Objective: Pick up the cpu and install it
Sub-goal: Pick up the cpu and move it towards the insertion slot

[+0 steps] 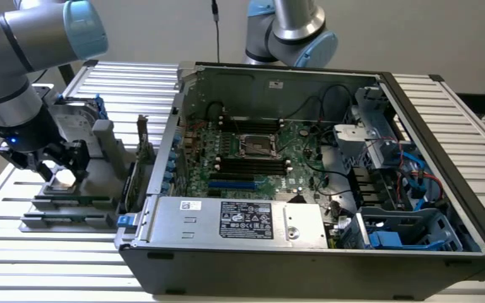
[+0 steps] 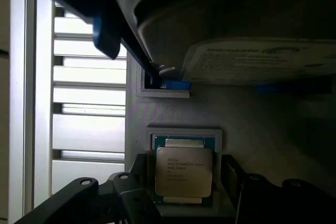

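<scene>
I see the black two-finger gripper [image 1: 57, 169] low over the small square cpu with its silver-grey metal lid [image 2: 184, 171], jaws spread wide, one finger on either side, gripping nothing. In the exterior view, the cpu lies on a grey slotted tray block [image 1: 65, 203] at nine o'clock from the open black computer case [image 1: 310, 278].

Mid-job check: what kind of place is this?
Probably a robotic PC-assembly test bench: an open computer case with its motherboard exposed, a slatted aluminium table, and a cpu seated in a grey holder.
</scene>
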